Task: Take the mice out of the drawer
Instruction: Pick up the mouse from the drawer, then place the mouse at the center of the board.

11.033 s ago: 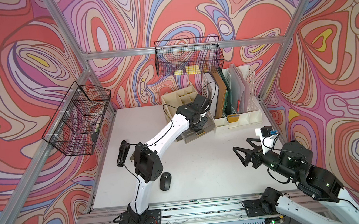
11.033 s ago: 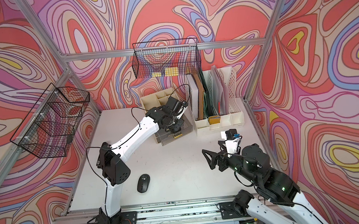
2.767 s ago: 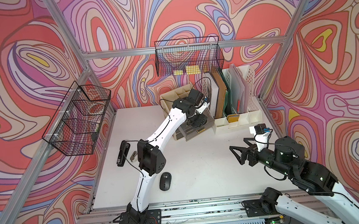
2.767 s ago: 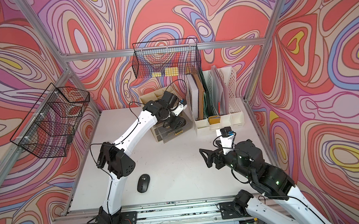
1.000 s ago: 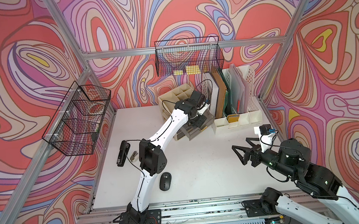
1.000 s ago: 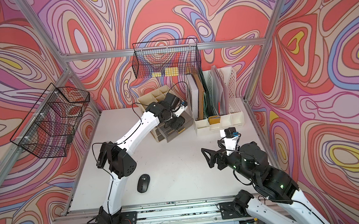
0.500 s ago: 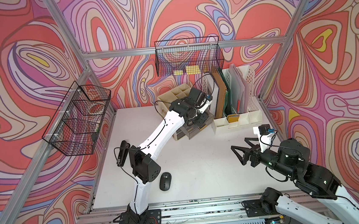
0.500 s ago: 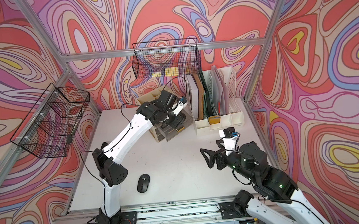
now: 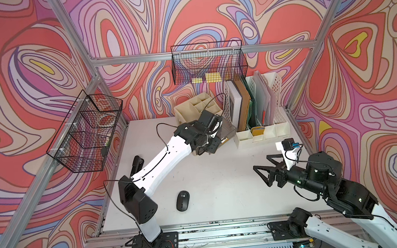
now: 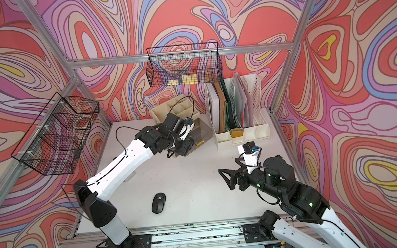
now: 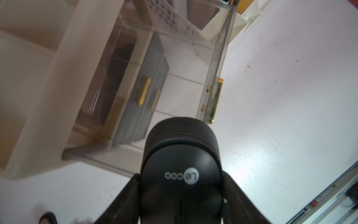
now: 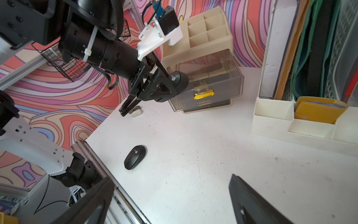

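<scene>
Left pincer (image 12: 175,84): clamped across the flanks of one black mouse (image 11: 181,155), long axis in line with the fingers (image 11: 125,196), logo end jutting beyond them, held aloft just in front of the pulled-out drawer (image 12: 222,85). Second mouse (image 9: 183,200): flat on the bench (image 9: 221,176) near its front edge, well apart from the drawer, robot-ward of the loaded pincer and nearer the left arm, so the set-down probably lies that way. Right pincer (image 9: 261,162): spread wide, empty, over the bench's right side.

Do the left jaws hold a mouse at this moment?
Yes, a black mouse sits clamped between the left jaws, with its white logo facing the wrist camera.
</scene>
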You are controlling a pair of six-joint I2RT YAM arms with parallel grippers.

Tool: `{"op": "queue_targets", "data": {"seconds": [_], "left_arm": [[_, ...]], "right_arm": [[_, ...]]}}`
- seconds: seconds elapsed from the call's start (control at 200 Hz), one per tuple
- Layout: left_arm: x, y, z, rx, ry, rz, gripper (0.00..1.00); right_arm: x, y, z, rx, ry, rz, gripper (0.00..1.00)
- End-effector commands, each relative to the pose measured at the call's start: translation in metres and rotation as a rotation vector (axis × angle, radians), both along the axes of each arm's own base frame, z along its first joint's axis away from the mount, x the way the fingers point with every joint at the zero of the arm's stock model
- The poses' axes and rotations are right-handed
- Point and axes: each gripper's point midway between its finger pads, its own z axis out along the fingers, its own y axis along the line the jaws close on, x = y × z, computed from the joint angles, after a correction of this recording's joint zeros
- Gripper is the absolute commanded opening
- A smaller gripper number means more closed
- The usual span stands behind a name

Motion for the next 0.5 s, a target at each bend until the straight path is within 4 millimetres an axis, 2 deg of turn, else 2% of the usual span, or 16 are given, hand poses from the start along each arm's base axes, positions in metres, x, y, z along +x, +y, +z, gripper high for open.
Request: {"op": "queue_targets", "data": {"seconds": [0.0, 0.155, 0.345, 0.496], "left_arm": [[-0.013, 0.017, 0.003, -0.077, -0.011, 0.163, 0.55], [-0.041, 0.042, -0.029, -0.099, 0.038, 0.305, 0.55], [-0.070, 0.066, -0.066, -0.078, 0.048, 0.424, 0.54], [-0.090, 0.078, -0.096, -0.090, 0.072, 0.486, 0.53]], "right_arm": [[-0.022, 0.012, 0.001, 0.003, 0.037, 0.135, 0.98], [-0.037, 0.021, -0.004, -0.008, 0.088, 0.235, 0.98], [-0.045, 0.026, -0.017, -0.035, 0.138, 0.297, 0.98], [-0.050, 0.030, -0.024, -0.020, 0.165, 0.329, 0.98]]}}
